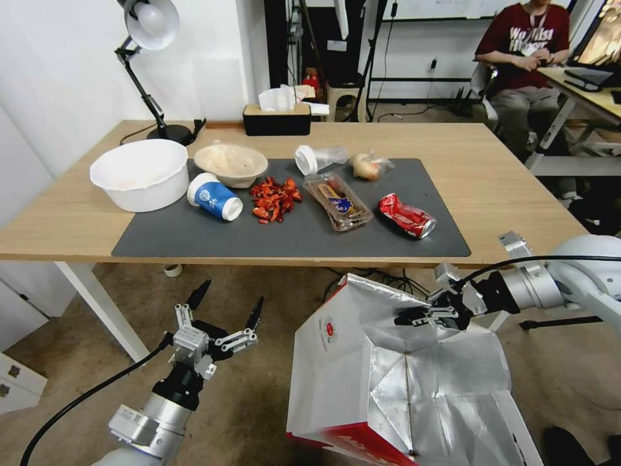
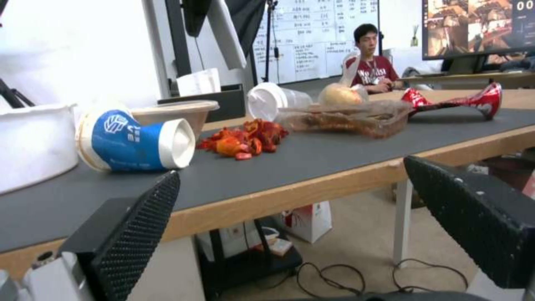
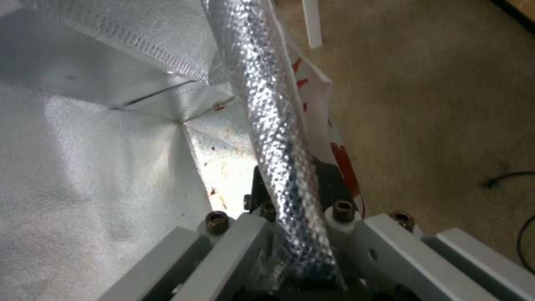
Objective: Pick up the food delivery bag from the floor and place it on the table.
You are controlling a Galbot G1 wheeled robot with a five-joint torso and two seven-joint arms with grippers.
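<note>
Light wood makes up the counter (image 1: pixel 491 188) across the middle of the head view, with a dark grey mat (image 1: pixel 304 236) on it. On the mat lie a white bowl (image 1: pixel 140 173), a tipped blue cup (image 1: pixel 215 197), red scraps (image 1: pixel 275 199), a clear tray (image 1: pixel 337 201) and a crushed red can (image 1: pixel 406 216). A black lamp (image 1: pixel 150 39) stands at the upper left and a tissue box (image 1: pixel 277 118) at the far edge. Below the near edge, stained beige floor (image 1: pixel 259 388) shows. At lower right the bag (image 1: pixel 349 362), white with red trim and foil lining, hangs open-mouthed just below and in front of the counter's edge. The right hand (image 1: pixel 420 315) pinches its foil rim. At lower left the left hand (image 1: pixel 228 309) is over bare floor, fingers spread, well apart from the bag.

From the left wrist, the view runs level along the counter (image 2: pixel 312 186): the cup (image 2: pixel 133 140), scraps (image 2: pixel 242 140), tray (image 2: pixel 357 117) and can (image 2: pixel 457 100) stand in a row on the mat, and the left hand's (image 2: pixel 290 209) two black fingers (image 2: pixel 139 225) frame the picture, wide apart. Under the counter are cables on the floor (image 2: pixel 357 238) and a small white-and-red paper bag (image 2: pixel 309 219).

The right wrist shows what the others cannot: the right hand (image 3: pixel 295 234) pressed together on a rolled foil edge of the bag (image 3: pixel 100 159), with open floor (image 3: pixel 434 104) on one side.
</note>
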